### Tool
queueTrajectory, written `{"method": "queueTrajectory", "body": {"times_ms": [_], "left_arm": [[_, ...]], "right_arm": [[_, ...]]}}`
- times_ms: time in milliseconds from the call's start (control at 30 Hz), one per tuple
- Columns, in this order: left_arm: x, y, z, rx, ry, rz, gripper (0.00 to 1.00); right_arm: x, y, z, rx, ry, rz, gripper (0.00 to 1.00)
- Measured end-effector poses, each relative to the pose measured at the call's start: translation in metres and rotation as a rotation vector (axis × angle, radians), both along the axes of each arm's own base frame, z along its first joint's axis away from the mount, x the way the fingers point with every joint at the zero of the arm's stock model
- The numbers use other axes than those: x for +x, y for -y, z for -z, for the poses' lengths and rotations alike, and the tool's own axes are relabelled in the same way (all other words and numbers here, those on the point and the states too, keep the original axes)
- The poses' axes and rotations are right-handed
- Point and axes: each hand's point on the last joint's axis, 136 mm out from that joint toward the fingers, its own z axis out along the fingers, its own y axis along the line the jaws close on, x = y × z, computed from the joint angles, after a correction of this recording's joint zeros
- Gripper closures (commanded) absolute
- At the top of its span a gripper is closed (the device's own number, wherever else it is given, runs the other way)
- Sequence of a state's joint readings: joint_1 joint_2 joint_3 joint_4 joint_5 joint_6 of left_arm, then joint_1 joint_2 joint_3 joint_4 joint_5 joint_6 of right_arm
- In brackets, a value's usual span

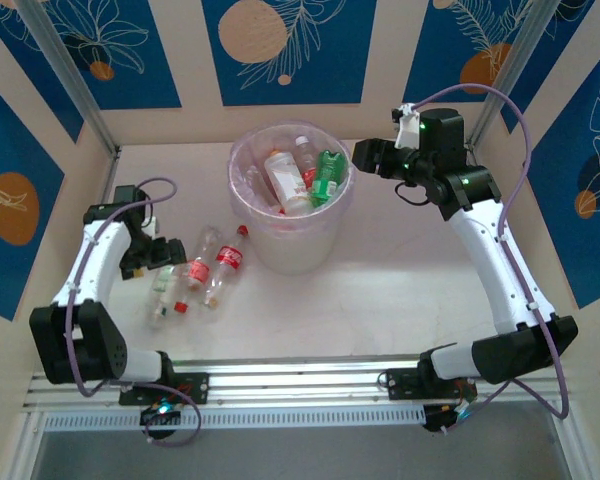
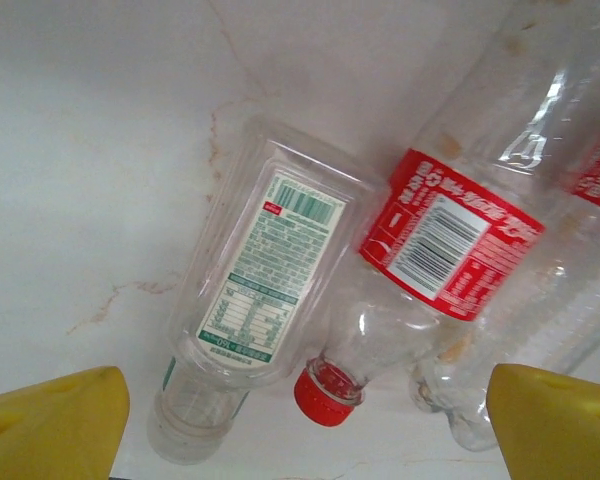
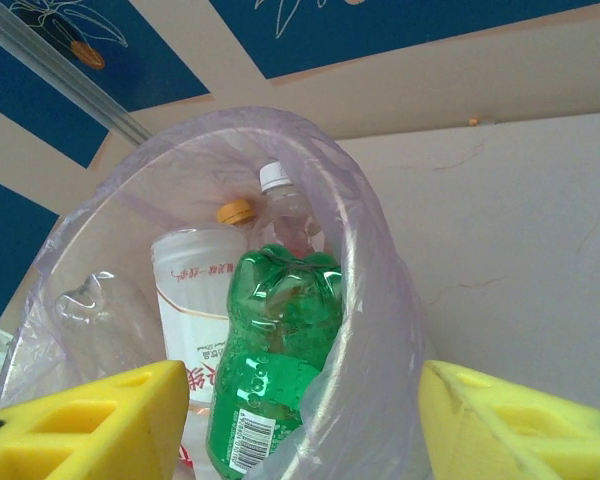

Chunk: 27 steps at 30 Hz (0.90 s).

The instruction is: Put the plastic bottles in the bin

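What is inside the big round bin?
The bin holds a green bottle, a white-labelled bottle and a clear white-capped bottle. An orange cap peeks behind. Anything underneath them is covered.

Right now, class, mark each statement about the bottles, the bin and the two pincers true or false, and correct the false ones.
1. A green bottle is inside the bin. True.
2. Every bottle is in the bin. False: three bottles lie on the table, left of the bin.
3. The left pincer is shut on a bottle. False: it is open above the lying bottles and holds nothing.
4. The bin has a purplish liner. True.
5. The right pincer hangs over the lying bottles. False: it is open, by the bin's right rim.
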<state>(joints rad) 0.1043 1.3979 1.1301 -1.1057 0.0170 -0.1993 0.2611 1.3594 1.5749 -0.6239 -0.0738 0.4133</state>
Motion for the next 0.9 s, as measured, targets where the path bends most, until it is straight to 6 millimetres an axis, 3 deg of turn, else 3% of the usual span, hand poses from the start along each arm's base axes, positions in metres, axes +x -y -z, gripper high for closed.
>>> {"method": "queueTrajectory", "body": {"times_ms": [233,467,767,900], "left_arm": [[-0.001,-0.002,0.032,-0.014,-0.135,0.008,0.13],[0.000,-0.004,0.047,-0.016,-0.184,0.008,0.16],[0.005,-0.014,0.072,-0.020,-0.242,-0.015,0.28],[0.010,-0.015,0.073,-0.020,-0.247,-0.010,0.35]], "right_arm": [[0.004,0.003,0.000,0.016,0.005,0.005,0.37],[0.006,0.006,0.001,0.022,0.008,0.007,0.37],[0.007,0.009,0.006,0.021,-0.003,0.015,0.37],[0.007,0.010,0.008,0.020,-0.007,0.017,0.37]]}}
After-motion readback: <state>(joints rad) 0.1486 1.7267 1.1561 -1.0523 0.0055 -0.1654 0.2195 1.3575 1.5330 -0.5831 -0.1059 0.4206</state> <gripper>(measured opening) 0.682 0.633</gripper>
